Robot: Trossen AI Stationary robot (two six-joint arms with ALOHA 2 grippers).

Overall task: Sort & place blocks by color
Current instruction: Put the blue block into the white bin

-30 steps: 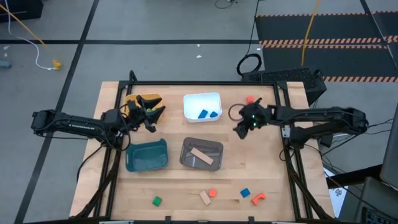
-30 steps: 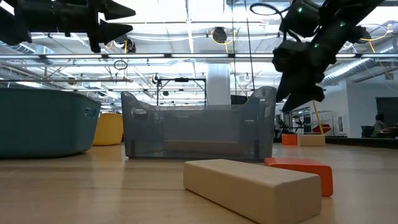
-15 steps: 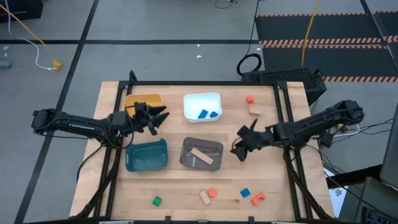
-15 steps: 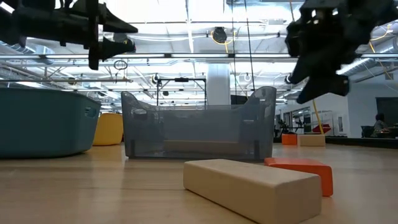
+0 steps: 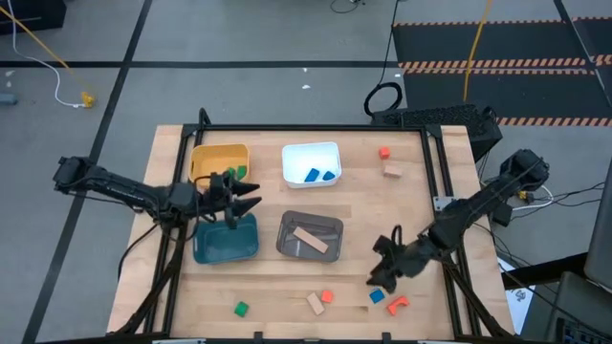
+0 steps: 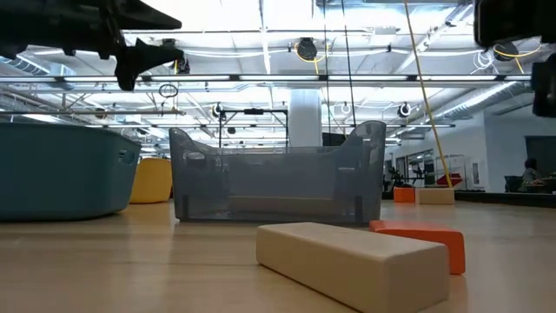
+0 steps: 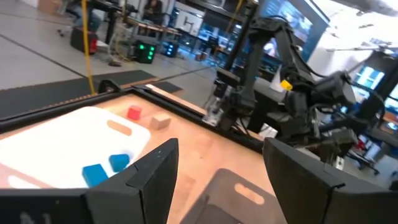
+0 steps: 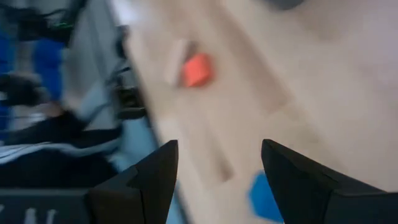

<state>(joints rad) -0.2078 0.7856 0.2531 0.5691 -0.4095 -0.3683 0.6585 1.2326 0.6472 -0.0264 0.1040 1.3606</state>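
My right gripper (image 5: 380, 277), fingers apart and empty, hovers lower right above a small blue cube (image 5: 377, 297) beside an orange arch (image 5: 397, 305).

Fingers (image 7: 146, 180) parted, empty. White bin (image 7: 62, 134) holding two blue blocks (image 7: 104, 169). Red cube (image 7: 134, 112), tan block (image 7: 160, 121) beyond on table (image 7: 205, 140).

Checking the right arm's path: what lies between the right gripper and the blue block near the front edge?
Nothing: in the high view, the open right gripper hovers just beside the blue block, with only bare table between them.
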